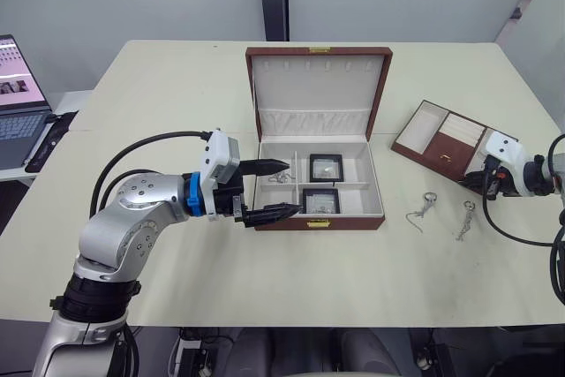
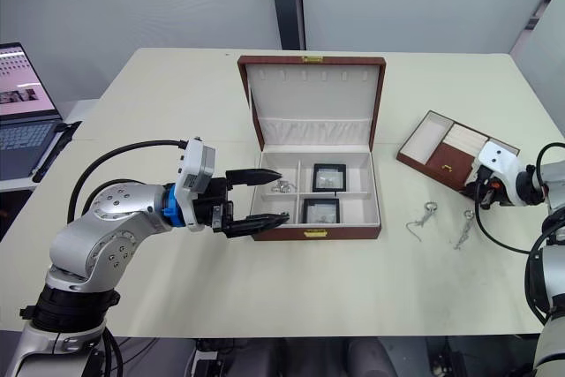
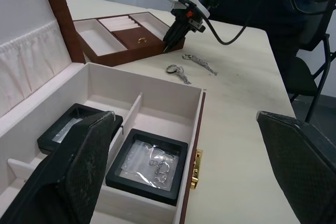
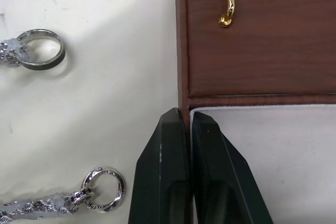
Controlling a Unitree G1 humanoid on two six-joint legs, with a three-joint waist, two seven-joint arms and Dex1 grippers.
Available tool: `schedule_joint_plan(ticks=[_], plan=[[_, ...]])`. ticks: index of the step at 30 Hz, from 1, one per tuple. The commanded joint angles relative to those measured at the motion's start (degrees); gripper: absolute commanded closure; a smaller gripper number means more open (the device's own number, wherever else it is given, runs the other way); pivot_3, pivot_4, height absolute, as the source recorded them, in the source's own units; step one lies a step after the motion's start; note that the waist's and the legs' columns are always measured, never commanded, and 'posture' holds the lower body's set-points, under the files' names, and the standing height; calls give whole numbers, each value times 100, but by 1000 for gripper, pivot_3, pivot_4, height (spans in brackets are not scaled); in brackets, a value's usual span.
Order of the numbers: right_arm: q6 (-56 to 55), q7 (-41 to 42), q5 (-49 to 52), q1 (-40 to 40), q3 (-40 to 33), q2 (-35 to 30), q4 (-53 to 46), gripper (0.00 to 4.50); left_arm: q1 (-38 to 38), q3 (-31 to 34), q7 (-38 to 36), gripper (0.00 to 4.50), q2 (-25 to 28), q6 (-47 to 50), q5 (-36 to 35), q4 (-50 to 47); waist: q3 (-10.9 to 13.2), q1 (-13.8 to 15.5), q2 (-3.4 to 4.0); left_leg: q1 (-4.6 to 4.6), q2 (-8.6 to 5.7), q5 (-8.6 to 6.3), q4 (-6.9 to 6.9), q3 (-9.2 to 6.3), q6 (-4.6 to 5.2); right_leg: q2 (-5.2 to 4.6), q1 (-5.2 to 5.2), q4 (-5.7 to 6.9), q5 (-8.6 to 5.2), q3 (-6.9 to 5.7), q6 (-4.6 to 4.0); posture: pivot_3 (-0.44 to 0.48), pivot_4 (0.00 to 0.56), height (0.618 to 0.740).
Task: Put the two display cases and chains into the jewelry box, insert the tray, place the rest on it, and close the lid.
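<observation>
Step in hand, as judged: lifting the tray (image 1: 441, 143) for insertion into the box (image 1: 320, 190). Your right gripper (image 4: 190, 129) is clenched on the tray's near wall, one finger outside and one inside the cream compartment. Confirm the wall sits deep between the fingers before you lift; a one-edge grip will likely let the far side sag. Raise it level, carry it left clear of the two rings (image 1: 446, 211), and lower it squarely over the box, watching the lid (image 1: 319, 86) and the left gripper (image 1: 282, 190).

The left gripper hangs released at the box's left wall, one finger over a compartment. Move it away first, so the tray has room.

The tray lies right of the box, angled on the table. It is shallow and reddish-brown, with cream side compartments and a brown centre flap carrying a gold pull (image 4: 227, 2). Both cases (image 1: 322, 183) and a chain (image 1: 281, 177) already lie inside the box, whose lid stands upright.
</observation>
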Motion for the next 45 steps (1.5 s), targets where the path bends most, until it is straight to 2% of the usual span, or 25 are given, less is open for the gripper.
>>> schedule_joint_plan(ticks=[1,8,14,19,25,29,33,36,45], plan=[[-16,118,56,-185,-161,-171,-64,4491,-54,10,29,0,-59,-117,-13,-213,0,1,0,0,0,0,0,0,0,0,0,0,0,0,0,0,150,740],[76,592,268,-207,-338,-494,-362,4491,89,65,60,0,-47,-228,55,-231,3,3,5,-2,-2,0,0,1,0,-2,-1,-1,0,0,0,0,150,740],[505,1318,646,314,-581,-952,-1433,4491,250,157,139,0,-48,-339,46,-243,4,10,9,-1,-1,-1,-1,-2,1,-3,0,0,0,-2,0,0,150,740],[1721,1666,1349,1850,-1137,-1526,-3818,4491,454,288,281,0,-18,-385,69,-262,2,27,13,-10,-1,-1,-1,-9,2,-3,-1,-3,0,-5,0,0,150,740],[3466,1567,2137,3783,-2160,-2008,-6786,4491,701,376,418,0,-24,-374,15,-441,-2,40,31,-8,-2,-13,0,-13,23,-3,1,1,0,-6,0,0,150,740],[4221,1484,2497,4527,-2678,-2143,-8082,4491,823,464,471,0,-16,-370,-17,-495,-3,20,33,1,0,-14,0,-12,25,2,8,1,0,-5,0,0,150,740],[4668,1268,2772,4777,-2852,-2148,-8910,4491,1039,540,630,0,-36,-329,-33,-615,-3,28,33,-2,-2,-14,-1,-13,25,2,7,-1,0,-6,0,0,150,740],[4875,1070,2908,4718,-2717,-2160,-9333,4491,1254,667,818,0,-49,-266,-111,-783,-3,31,32,-3,-2,-14,-1,-16,25,2,7,-2,0,-7,0,0,150,740],[5337,576,3247,3650,-1312,-1962,-10170,4491,2187,1156,1435,0,-108,-263,-204,-1313,-1,29,29,-5,-1,-14,-2,-21,25,1,5,-5,0,-5,0,0,150,740]])
